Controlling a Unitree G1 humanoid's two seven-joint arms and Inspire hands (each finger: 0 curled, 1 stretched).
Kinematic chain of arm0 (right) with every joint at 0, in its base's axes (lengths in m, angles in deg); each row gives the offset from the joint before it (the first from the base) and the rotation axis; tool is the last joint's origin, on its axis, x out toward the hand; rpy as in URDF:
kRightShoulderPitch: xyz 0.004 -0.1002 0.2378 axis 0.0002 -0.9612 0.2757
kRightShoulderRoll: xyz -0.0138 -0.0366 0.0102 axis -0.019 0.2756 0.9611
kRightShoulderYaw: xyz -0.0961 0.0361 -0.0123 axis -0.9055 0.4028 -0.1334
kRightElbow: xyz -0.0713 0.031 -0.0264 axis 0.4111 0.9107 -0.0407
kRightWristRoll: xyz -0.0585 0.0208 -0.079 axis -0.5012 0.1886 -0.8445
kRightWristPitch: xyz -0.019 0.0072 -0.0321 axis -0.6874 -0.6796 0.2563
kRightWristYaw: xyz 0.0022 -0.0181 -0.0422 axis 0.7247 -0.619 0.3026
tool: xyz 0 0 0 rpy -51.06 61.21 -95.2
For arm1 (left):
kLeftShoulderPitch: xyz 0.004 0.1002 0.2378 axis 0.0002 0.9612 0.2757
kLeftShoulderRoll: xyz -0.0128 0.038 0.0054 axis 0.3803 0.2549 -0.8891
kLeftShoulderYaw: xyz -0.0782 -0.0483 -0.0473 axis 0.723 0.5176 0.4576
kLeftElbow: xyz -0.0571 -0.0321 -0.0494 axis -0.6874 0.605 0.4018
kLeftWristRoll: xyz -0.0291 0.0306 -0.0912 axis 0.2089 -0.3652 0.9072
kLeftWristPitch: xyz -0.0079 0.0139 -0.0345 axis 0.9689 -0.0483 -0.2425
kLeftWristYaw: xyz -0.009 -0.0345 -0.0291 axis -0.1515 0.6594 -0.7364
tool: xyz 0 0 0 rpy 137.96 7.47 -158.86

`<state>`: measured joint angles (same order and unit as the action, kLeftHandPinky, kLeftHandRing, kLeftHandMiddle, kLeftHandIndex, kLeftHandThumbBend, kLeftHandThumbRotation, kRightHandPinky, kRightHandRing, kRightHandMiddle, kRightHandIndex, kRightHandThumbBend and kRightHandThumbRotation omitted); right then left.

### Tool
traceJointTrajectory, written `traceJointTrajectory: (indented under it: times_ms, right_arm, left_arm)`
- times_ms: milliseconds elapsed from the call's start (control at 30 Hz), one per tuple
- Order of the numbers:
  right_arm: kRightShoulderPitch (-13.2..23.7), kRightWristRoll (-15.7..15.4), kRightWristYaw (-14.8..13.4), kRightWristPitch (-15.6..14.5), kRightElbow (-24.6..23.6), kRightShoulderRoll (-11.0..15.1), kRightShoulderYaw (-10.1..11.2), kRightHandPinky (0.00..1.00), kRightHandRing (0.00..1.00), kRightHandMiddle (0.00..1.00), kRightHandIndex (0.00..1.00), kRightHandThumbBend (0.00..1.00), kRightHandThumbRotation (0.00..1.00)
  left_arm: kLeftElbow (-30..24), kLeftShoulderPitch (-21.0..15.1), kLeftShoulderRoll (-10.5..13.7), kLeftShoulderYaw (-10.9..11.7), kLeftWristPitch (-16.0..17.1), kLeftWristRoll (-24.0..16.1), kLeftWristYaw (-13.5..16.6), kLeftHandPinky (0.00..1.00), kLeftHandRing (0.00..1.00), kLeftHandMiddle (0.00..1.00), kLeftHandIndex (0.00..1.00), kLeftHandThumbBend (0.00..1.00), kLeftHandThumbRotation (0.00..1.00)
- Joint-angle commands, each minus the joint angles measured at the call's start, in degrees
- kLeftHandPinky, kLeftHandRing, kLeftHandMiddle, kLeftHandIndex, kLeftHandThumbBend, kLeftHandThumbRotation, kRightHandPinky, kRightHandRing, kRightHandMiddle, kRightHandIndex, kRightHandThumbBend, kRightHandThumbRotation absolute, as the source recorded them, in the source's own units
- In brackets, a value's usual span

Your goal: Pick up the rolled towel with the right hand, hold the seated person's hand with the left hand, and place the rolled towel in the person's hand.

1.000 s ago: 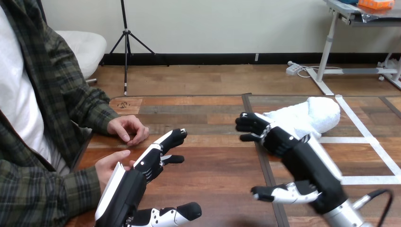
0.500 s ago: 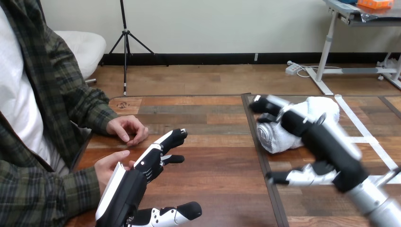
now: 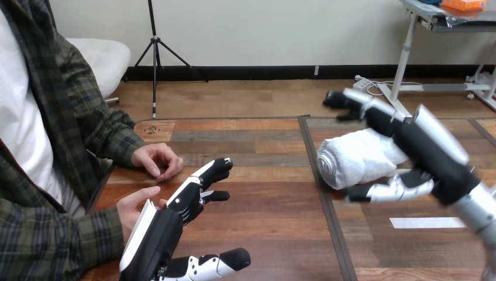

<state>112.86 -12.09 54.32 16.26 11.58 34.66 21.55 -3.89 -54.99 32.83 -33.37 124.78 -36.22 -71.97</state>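
The right hand (image 3: 424, 153) has swung up and outward over the past second, from the near side of the rolled towel (image 3: 358, 163) to a spot above it. The white towel lies on its side on the right half of the wooden table (image 3: 263, 193), just right of the dark seam (image 3: 325, 193) that runs from the far edge to the near edge, with its spiral end facing the seam. The right hand is spread wide and grips nothing. Its fingers (image 3: 357, 104) stretch at a slant past the towel, leftward and away, and its thumb (image 3: 383, 191) points at the seam along the towel's near side. Whether the palm touches the cloth cannot be told.

Toward the near left corner, the left hand (image 3: 186, 199) has kept its place, fingers loosely extended and empty. The person's hand at the near left edge (image 3: 135, 206) rests thumb uppermost just beside it, contact unclear. The person's other hand (image 3: 155, 159) rests on the table farther along the left edge. A strip of white tape (image 3: 427, 222) lies near the right edge.
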Motion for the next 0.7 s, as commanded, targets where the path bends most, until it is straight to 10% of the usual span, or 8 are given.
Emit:
traceJointTrajectory:
  times_ms: [0, 667]
  right_arm:
    - [5.7, -0.9, -1.5, 0.1, -0.6, 2.6, 0.0, 0.87, 0.92, 0.89, 0.91, 1.00, 0.39]
    - [11.6, -9.6, -6.5, -2.0, -0.5, 7.7, -2.4, 0.90, 0.93, 0.90, 0.89, 1.00, 0.36]
  left_arm:
    - [-0.4, -3.8, -0.6, 0.2, 0.4, 0.0, 0.0, 0.76, 0.89, 0.89, 0.86, 1.00, 0.51]
    - [-1.5, -3.6, -0.6, 0.2, -0.1, 0.1, -0.2, 0.76, 0.89, 0.89, 0.86, 1.00, 0.51]
